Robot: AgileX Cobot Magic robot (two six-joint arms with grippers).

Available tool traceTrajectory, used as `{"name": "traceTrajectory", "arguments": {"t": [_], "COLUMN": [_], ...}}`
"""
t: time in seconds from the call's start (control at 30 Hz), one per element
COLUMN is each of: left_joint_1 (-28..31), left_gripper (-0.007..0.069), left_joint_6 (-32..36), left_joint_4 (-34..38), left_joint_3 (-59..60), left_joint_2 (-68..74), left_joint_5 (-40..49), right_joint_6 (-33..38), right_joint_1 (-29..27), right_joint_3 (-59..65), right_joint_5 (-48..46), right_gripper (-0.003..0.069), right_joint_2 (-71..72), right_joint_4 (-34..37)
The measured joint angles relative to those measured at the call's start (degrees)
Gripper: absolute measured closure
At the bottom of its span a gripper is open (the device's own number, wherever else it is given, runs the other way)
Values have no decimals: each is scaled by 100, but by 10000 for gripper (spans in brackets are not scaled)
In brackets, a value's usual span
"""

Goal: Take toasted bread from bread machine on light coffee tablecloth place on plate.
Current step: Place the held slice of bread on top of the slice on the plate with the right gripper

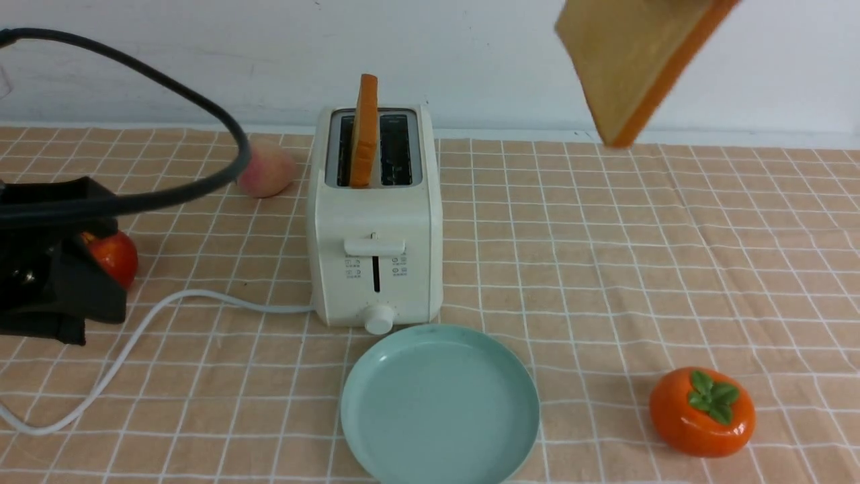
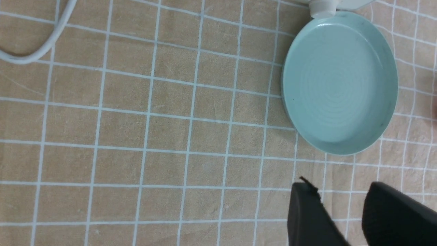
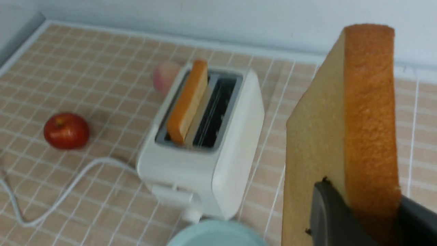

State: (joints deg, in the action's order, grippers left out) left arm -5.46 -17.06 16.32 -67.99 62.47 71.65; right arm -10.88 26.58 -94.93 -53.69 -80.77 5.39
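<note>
The cream-white bread machine [image 1: 375, 255] stands on the light coffee tablecloth [image 1: 605, 269]. One slice of toasted bread [image 1: 365, 131] stands upright in its left slot; the right slot is empty. My right gripper [image 3: 372, 213] is shut on the second slice [image 3: 341, 119], holding it by its lower end. That slice [image 1: 631, 60] hangs tilted high at the back right, above the cloth; the gripper itself is out of the front view. The empty pale blue-green plate [image 1: 440, 403] lies just in front of the toaster. My left gripper [image 2: 344, 205] is open and empty, high over the cloth at the far left.
A red apple [image 1: 114, 255] sits by my left arm [image 1: 47, 282]. A peach [image 1: 267, 171] lies behind the toaster's left side. An orange persimmon [image 1: 702, 410] sits at the front right. The white cord [image 1: 134, 336] runs across the front left. A black cable [image 1: 201, 101] arcs overhead.
</note>
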Motion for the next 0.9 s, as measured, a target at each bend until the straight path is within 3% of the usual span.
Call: {"name": "traceTrajectory", "arguments": {"t": [0.13, 0.23, 0.27, 0.4, 0.43, 0.53, 0.57, 0.6, 0.73, 0.87, 0.9], "left_joint_1": [0, 0, 0, 0, 0, 0, 0, 0, 0, 0, 0], "left_gripper": [386, 386, 386, 386, 386, 386, 386, 386, 386, 386, 386], "left_joint_6": [0, 0, 0, 0, 0, 0, 0, 0, 0, 0, 0], "left_joint_4": [10, 24, 24, 84, 92, 154, 154, 154, 154, 154, 154], "left_joint_3": [0, 0, 0, 0, 0, 0, 0, 0, 0, 0, 0], "left_joint_2": [0, 0, 0, 0, 0, -5, -5, -5, -5, -5, -5], "left_joint_5": [4, 4, 4, 4, 4, 4, 4, 4, 4, 4, 4], "right_joint_6": [-99, 459, 519, 2494, 2588, 4233, 4233, 4941, 5515, 5677, 5732], "right_joint_1": [0, 0, 0, 0, 0, 0, 0, 0, 0, 0, 0], "right_joint_3": [1579, 2828, 2828, 3634, 3646, 3719, 3719, 3723, 3723, 3734, 3734], "right_joint_5": [529, 1063, 1093, 1552, 1568, 1788, 1788, 1860, 1939, 1973, 1993], "right_gripper": [549, 549, 549, 549, 549, 549, 549, 549, 539, 446, 384], "right_joint_2": [172, 46, 34, -400, -400, -1015, -1051, -1335, -1853, -2187, -2200], "right_joint_4": [1039, 2578, 2578, 5017, 5122, 6707, 6781, 7341, 7816, 7856, 7840]}}
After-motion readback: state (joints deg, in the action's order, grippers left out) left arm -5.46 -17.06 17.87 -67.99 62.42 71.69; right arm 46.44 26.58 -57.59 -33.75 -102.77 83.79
